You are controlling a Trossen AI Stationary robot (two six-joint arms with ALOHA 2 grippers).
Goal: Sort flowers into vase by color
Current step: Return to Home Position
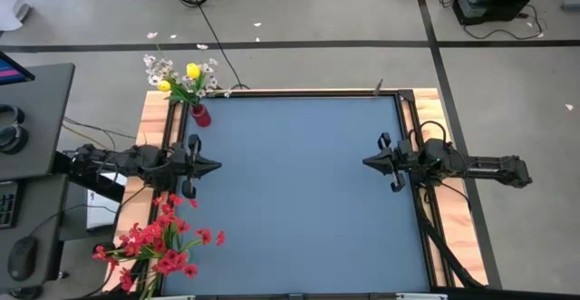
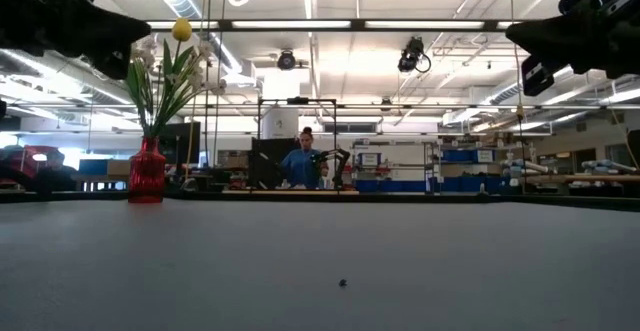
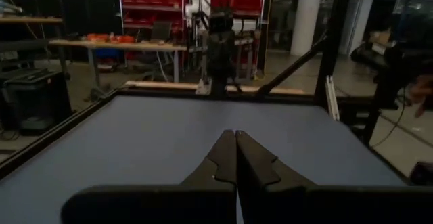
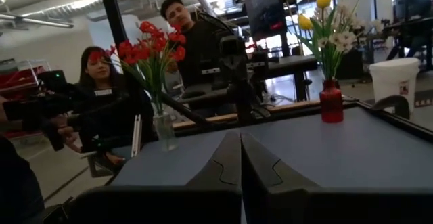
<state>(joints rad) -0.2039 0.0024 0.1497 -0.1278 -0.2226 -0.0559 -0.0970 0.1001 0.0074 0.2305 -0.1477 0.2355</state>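
Observation:
A small red vase (image 1: 200, 115) stands on its base at the table's far left corner. It holds yellow tulips (image 1: 192, 71) and white blossoms (image 1: 159, 67); the right wrist view shows the same vase (image 4: 331, 102). At the near left corner, red flowers (image 1: 163, 241) stand in a clear glass vase (image 4: 164, 129). My left gripper (image 1: 216, 166) hovers shut over the table's left side, between the two vases. My right gripper (image 1: 367, 162) hovers shut over the right side. Both point level toward the table's middle and hold nothing, as their own wrist views show: left gripper (image 3: 235, 135), right gripper (image 4: 240, 135).
The blue table top (image 1: 299, 191) lies bare between the two grippers. Two people (image 4: 183, 41) are beyond the table's left edge, behind the red flowers. A dark desk (image 1: 32, 110) stands left of the table.

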